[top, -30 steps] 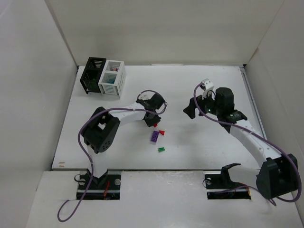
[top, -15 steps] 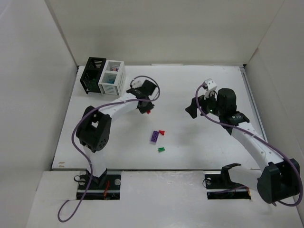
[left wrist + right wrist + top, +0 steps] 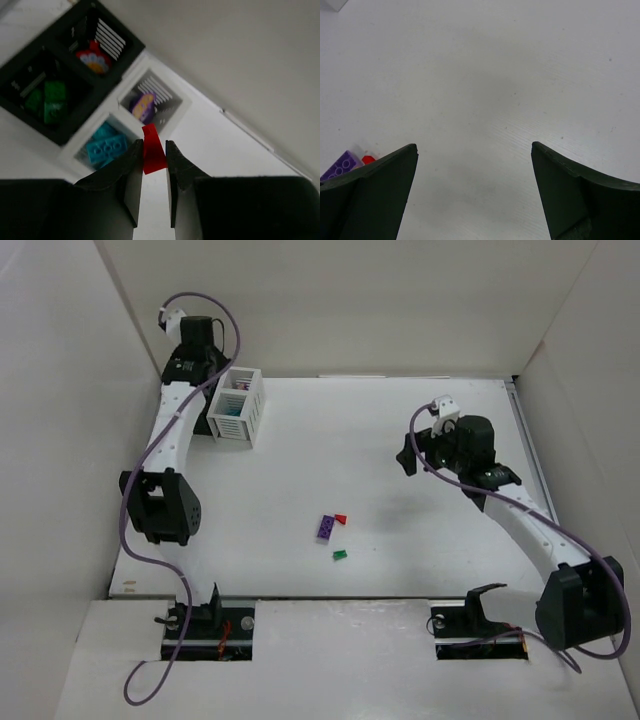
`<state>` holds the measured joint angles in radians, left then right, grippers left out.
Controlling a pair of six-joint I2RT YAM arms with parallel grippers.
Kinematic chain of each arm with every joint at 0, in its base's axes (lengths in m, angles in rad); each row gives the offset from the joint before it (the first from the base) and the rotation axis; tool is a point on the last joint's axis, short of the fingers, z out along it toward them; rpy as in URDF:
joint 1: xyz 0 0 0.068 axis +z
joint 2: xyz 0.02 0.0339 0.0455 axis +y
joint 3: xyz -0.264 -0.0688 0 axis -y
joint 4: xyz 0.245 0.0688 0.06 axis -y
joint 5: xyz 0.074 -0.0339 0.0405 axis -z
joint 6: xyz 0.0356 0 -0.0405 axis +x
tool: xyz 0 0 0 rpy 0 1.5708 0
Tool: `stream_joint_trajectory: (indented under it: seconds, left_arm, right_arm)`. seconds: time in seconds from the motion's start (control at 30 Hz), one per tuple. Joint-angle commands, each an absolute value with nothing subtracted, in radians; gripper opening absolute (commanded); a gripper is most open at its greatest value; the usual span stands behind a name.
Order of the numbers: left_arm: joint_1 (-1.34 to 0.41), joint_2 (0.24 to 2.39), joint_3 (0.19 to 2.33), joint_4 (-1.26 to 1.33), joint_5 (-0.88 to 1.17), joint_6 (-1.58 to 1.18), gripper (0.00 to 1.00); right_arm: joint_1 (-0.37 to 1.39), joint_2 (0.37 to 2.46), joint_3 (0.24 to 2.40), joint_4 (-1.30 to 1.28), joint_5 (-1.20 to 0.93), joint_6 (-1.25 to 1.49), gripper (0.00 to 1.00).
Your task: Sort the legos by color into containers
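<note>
The left jaws were pinched nearly closed on a red wedge (image 3: 152, 150), high above the bins in the far left corner. The right jaws stood wide open and empty over the surface (image 3: 400, 440). The wedge seemed to hang over the white bin (image 3: 176, 111), between its teal bricks (image 3: 107, 147) and purple piece (image 3: 142, 105), so letting go there would likely mix colours. A red piece (image 3: 92, 60) lay in the black bin (image 3: 64, 136), in the compartment next to the green bricks (image 3: 47, 100). A purple brick (image 3: 326, 528), a red chip (image 3: 341, 519) and a green chip (image 3: 340, 555) lay loose mid-surface.
</note>
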<state>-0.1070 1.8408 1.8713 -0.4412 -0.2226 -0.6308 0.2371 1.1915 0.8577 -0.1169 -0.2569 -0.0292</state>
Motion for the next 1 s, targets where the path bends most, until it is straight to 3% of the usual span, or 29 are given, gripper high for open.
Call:
stream_joint_trajectory:
  seconds: [0.0,0.2,0.7,0.97]
  left_arm:
    - [-0.065,1.954,2.014,-0.454,-0.201,-0.525,0.17]
    - [0.040,2.101,2.230,-0.454,-0.110,-0.469,0.17]
    - [0.094,2.316,2.322,-0.265,-0.106,-0.400,0.21]
    - [0.103,2.313,2.307,-0.233,-0.106,-0.391,0.54]
  right_arm:
    - [0.232,1.236,0.943,-0.052,-0.213,0.001,1.00]
    - [0.232,1.371,1.055,-0.025,-0.193,0.034,1.00]
    - [0.252,1.559,1.192,-0.025,-0.204,0.061,1.00]
    - [0.261,1.549,1.192,-0.025,-0.204,0.061,1.00]
